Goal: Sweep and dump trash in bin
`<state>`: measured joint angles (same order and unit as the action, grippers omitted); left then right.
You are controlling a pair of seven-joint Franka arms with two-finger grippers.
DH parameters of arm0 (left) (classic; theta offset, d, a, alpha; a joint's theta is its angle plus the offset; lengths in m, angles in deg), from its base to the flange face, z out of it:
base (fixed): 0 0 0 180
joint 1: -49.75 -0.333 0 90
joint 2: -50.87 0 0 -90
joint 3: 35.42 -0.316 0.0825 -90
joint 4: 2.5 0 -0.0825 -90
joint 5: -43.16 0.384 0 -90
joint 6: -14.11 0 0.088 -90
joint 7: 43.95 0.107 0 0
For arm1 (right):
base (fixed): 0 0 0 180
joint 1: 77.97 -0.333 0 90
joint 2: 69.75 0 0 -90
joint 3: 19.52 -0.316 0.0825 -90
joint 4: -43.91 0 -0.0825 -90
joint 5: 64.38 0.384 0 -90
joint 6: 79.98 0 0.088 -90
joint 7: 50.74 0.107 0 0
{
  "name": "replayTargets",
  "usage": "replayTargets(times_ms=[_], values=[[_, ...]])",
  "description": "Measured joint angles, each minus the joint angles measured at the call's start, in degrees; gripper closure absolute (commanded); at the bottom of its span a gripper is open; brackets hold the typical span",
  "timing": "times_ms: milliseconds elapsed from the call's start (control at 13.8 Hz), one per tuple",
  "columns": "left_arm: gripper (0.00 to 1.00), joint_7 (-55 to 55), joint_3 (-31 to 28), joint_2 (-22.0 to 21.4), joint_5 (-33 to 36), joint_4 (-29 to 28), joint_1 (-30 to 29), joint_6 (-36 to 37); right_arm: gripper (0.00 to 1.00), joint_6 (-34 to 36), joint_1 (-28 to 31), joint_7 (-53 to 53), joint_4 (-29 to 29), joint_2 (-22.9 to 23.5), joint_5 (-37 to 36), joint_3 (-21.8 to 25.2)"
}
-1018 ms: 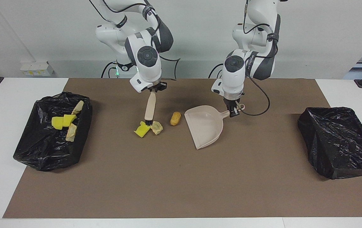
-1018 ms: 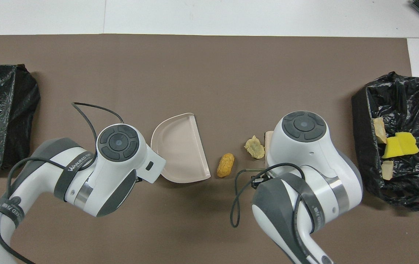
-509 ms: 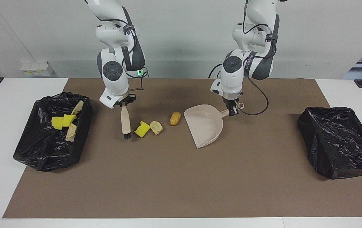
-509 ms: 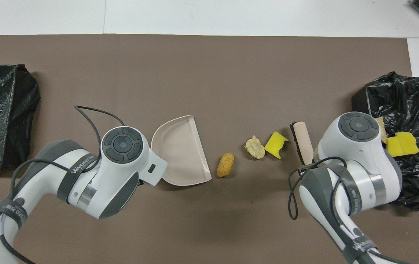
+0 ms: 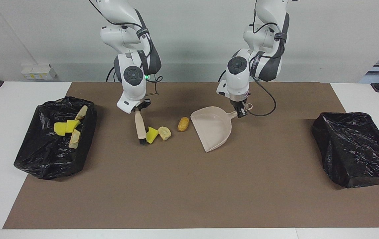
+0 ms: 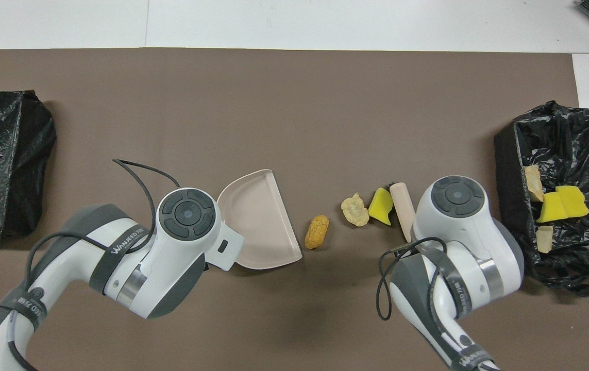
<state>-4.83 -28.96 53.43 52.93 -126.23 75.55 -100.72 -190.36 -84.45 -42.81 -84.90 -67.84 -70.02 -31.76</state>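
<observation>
- My right gripper (image 5: 140, 108) is clamped on the top of the beige plastic handle of a small brush (image 5: 140, 127); its black bristles sit on the brown table mat (image 5: 189, 186), touching a bright yellow sponge chunk (image 5: 151, 134)
- My left gripper (image 5: 240, 112) is clamped on the handle of the beige plastic dustpan (image 5: 212, 128), whose open mouth faces the loose trash
- Loose trash on the mat, in a row between brush and dustpan: the yellow chunk, a pale tan crumpled lump (image 5: 164, 132) touching it, then an orange-brown bread-like lump (image 5: 183, 123) just beside the pan's mouth
- Black bag-lined bin (image 5: 30, 156) at the right arm's end holds yellow sponge pieces (image 5: 65, 127) and tan lumps (image 5: 75, 138)
- Second black bag-lined bin (image 5: 355, 149) sits at the left arm's end
</observation>
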Motion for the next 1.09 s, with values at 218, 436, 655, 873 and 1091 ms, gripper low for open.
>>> replayTargets(times_ms=[218,436,655,873,1091], values=[[1.0,-0.29,0.03,-0.8,0.0,-0.97,0.38,0.0,1.0,-1.83,-0.33,5.79,-0.02,1.59,5.55,-5.57],[1.0,-0.29,0.03,-0.94,0.0,-1.17,0.39,0.0,1.0,-5.03,-0.62,14.84,1.16,4.07,9.49,-10.48],[1.0,-0.29,0.01,-0.94,0.0,-1.17,0.39,-0.01,1.0,-9.97,-0.69,21.98,4.72,9.18,14.98,-15.29],[1.0,-0.32,-0.22,-0.93,0.44,-1.23,0.34,-0.02,1.0,-15.58,-0.64,23.77,7.06,12.36,23.58,-18.85],[1.0,-0.18,-0.32,-0.93,0.48,-1.38,0.2,-0.24,1.0,-16.84,-0.71,23.77,9.89,13.64,30.0,-20.78]])
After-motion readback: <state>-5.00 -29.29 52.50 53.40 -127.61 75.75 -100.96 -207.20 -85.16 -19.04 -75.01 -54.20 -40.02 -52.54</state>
